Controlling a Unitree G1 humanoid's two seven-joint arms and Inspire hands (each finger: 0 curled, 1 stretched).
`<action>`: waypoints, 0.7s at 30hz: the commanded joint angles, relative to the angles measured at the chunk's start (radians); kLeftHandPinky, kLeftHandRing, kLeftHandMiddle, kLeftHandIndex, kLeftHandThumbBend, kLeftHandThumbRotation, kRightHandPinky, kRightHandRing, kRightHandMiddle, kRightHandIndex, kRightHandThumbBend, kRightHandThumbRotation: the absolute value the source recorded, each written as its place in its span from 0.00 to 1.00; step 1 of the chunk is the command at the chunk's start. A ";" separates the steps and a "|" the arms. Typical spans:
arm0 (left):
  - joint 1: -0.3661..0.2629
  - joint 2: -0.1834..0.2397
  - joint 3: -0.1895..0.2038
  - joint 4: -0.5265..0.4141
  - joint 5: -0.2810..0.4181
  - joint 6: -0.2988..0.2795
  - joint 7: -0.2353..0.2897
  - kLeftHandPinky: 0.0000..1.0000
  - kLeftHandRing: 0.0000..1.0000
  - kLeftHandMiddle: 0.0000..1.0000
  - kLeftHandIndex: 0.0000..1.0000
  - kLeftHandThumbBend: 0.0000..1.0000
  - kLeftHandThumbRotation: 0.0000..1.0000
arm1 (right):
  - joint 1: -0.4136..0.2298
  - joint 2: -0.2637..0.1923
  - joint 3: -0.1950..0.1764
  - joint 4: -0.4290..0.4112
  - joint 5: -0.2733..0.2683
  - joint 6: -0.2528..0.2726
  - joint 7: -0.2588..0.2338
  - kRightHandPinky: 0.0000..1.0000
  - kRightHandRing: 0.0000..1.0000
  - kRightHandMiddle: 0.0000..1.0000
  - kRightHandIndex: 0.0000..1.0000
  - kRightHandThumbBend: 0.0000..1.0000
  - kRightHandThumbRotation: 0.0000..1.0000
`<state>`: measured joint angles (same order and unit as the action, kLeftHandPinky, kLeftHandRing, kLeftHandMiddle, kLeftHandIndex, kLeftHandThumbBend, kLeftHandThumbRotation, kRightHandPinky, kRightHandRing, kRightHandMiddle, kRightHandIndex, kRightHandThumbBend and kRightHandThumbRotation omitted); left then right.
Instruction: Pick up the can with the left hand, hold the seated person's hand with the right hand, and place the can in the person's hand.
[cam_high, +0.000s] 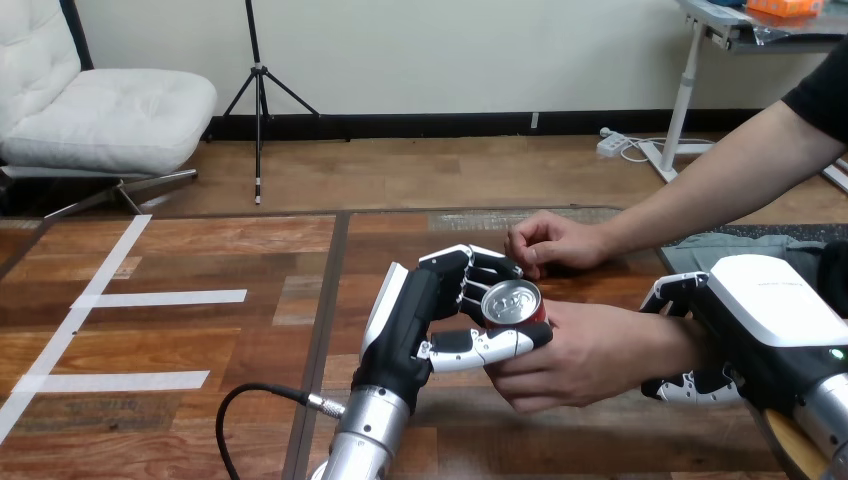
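Wooden table (250, 255), white tape strips (165, 297)

Lighting: bright, even and diffuse, seemingly from above; shadow edges soft throughout.
Glare: a broad pale sheen on the wooden table (470, 445) near the view's bottom edge; a small bright highlight on the silver lid of the can (511, 301); the white shell on the back of the right hand (772, 300) very bright, with little surface detail.
Shadow: faint and soft on the table, just under the person's nearer hand (590, 355).
Dark areas: the black palm of the left hand (405, 330) keeps visible detail.
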<state>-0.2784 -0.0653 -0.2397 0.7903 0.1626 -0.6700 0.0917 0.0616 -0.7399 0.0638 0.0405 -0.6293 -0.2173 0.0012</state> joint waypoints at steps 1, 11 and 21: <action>0.018 -0.080 -0.008 -0.064 -0.012 -0.030 0.002 0.44 0.50 0.54 0.53 0.65 0.00 | -0.028 0.023 -0.015 -0.016 0.012 0.018 0.005 0.37 0.43 0.51 0.55 0.62 0.00; 0.031 -0.078 -0.018 -0.091 -0.033 -0.019 -0.010 0.45 0.50 0.54 0.53 0.65 0.00 | -0.032 0.028 -0.015 -0.003 0.016 0.011 -0.003 0.35 0.42 0.50 0.54 0.63 0.00; 0.035 -0.072 -0.022 -0.109 -0.034 -0.013 -0.015 0.45 0.50 0.54 0.53 0.65 0.00 | -0.036 0.027 -0.015 -0.001 0.022 0.020 0.013 0.38 0.43 0.51 0.54 0.62 0.00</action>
<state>-0.2527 -0.0578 -0.2591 0.7448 0.1448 -0.6701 0.0753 0.0616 -0.7393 0.0638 0.0401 -0.6264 -0.2204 0.0048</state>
